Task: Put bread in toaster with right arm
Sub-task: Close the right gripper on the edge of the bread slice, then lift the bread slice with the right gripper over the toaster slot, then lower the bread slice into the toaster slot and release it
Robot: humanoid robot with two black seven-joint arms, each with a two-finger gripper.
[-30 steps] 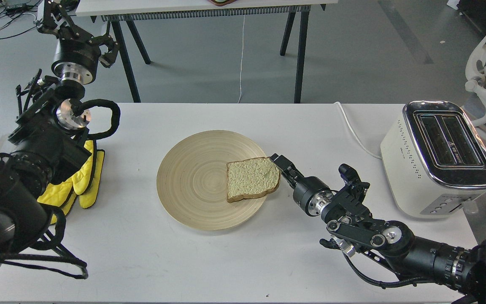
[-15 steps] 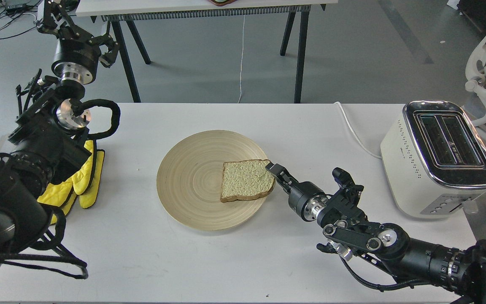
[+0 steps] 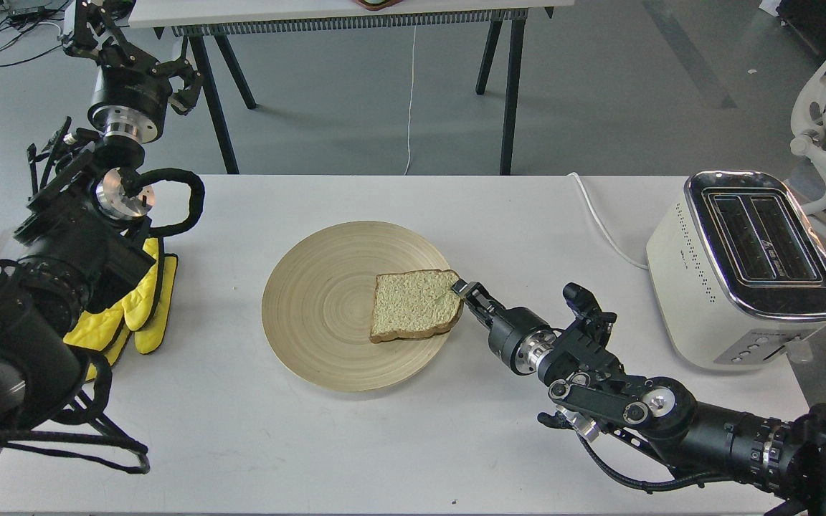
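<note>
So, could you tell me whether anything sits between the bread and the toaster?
Only the right gripper does. Between the bread on the plate and the toaster lies bare table, besides the right gripper at the bread's edge.

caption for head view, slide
Right end effector at bread slice edge on wooden plate; toaster waits empty.

a round wooden plate (image 3: 320,315) is set near the middle of a white table (image 3: 355,451). yellow gloves (image 3: 142,304) are laid at the table's left edge, well apart from the plate. beyond the table, a second table on black legs (image 3: 506,86) is seen on the grey floor, and a white office chair (image 3: 825,136) is placed at far right.
</note>
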